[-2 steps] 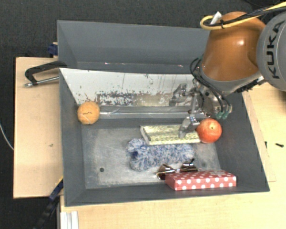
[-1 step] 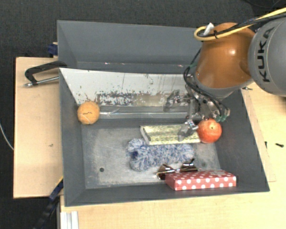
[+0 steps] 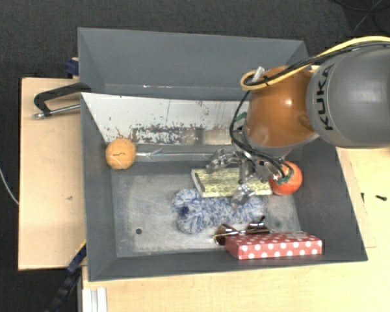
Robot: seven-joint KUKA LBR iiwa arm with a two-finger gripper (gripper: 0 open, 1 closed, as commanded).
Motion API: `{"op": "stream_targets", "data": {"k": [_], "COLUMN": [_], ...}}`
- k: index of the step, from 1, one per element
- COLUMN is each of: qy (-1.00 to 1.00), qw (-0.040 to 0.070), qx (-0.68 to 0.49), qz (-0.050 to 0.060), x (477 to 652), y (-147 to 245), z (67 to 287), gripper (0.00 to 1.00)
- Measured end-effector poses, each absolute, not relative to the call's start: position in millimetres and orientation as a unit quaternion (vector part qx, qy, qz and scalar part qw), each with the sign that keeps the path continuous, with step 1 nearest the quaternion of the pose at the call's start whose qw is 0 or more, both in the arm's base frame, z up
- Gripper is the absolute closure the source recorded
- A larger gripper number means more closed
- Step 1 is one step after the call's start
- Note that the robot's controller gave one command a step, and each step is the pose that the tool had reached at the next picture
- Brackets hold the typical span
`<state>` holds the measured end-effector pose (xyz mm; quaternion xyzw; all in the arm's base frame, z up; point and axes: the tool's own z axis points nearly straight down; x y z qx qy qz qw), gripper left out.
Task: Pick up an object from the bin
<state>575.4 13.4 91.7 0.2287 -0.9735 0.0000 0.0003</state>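
Nearest, against the front wall of the grey bin, lies a long red box with white dots, towards the right corner. Touching its left end is a small dark object with a brown patch; what it is cannot be told. Just behind these sits a fuzzy blue-and-white bundle of yarn or cloth, in the middle of the floor.

Behind the bundle and touching it is a flat yellowish-green scrub pad, lying slightly tilted. The claw is down at the right part of this pad, its metal parts in contact with the pad or directly above it. Whether it is open, closed or gripping the pad cannot be told, since the orange wrist cover and cables crowd over it.

Just right of the pad, beside the claw, rests a round red-orange fruit-like ball. Farthest off, well apart at the back left, a pale orange ball sits by the left wall.
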Motion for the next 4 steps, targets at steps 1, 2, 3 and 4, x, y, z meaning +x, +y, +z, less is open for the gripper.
{"op": "stream_targets", "data": {"k": [1, 2, 3, 4], "qy": [-0.961, -0.961, -0.962, -0.959], "qw": [-0.007, -0.007, -0.003, -0.002], "qx": [0.277, 0.277, 0.273, 0.284], "qz": [0.003, 0.003, 0.000, 0.000], "x": [568.2, 568.0, 567.6, 576.9], "y": [26, 26, 21, 21], "z": [79, 79, 130, 216], "gripper": [1.00, 1.00, 1.00, 1.00]}}
